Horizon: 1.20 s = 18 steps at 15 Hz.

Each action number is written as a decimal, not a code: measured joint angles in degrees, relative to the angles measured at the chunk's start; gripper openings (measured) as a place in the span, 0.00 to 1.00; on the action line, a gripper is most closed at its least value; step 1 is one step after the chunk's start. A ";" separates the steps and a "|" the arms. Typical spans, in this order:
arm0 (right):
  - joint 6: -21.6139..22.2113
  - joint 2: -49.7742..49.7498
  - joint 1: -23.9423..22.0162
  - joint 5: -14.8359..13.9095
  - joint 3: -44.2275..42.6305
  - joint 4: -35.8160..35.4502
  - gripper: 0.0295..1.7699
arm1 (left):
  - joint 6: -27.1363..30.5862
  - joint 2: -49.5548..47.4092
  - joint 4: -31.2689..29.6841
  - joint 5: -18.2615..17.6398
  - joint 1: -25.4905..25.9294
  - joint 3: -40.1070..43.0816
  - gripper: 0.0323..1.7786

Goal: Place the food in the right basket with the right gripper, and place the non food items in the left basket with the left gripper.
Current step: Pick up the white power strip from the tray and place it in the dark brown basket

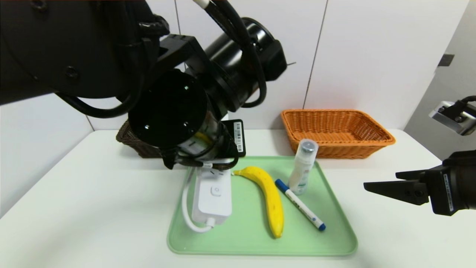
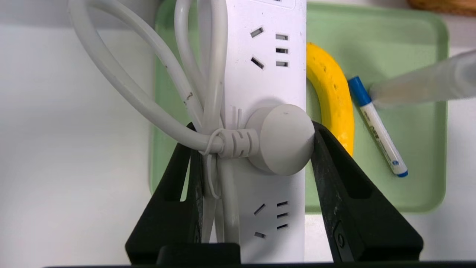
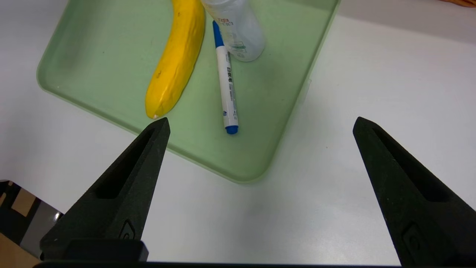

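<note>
One power strip (image 2: 267, 74) clamped in the left tool (image 2: 256, 145); one banana (image 1: 268, 193), pen (image 1: 300, 204), bottle (image 1: 303, 167); right tool (image 3: 260, 126) open.

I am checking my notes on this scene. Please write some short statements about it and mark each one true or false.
1. The left gripper is shut on the power strip. True.
2. The banana lies in the orange basket. False: it lies on the green tray.
3. The right gripper is open and holds nothing. True.
4. The marker pen has a red cap. False: the cap is blue.
5. The white bottle stands on the tray. True.
</note>
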 joint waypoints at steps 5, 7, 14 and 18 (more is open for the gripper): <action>0.00 -0.37 -0.21 -0.04 0.00 0.13 0.96 | 9.53 -0.15 -5.99 -2.32 11.06 0.00 0.48; 0.01 -0.66 -0.32 -0.06 0.28 0.11 0.96 | 13.34 -0.20 -9.23 -4.49 15.64 0.00 0.48; 0.01 -1.05 -0.35 -0.43 0.74 0.06 0.96 | 13.56 1.45 -19.24 -7.44 24.98 0.00 0.48; 0.11 -1.60 -0.41 -0.69 0.77 0.06 0.96 | 16.18 2.04 -19.74 -7.61 27.65 0.02 0.48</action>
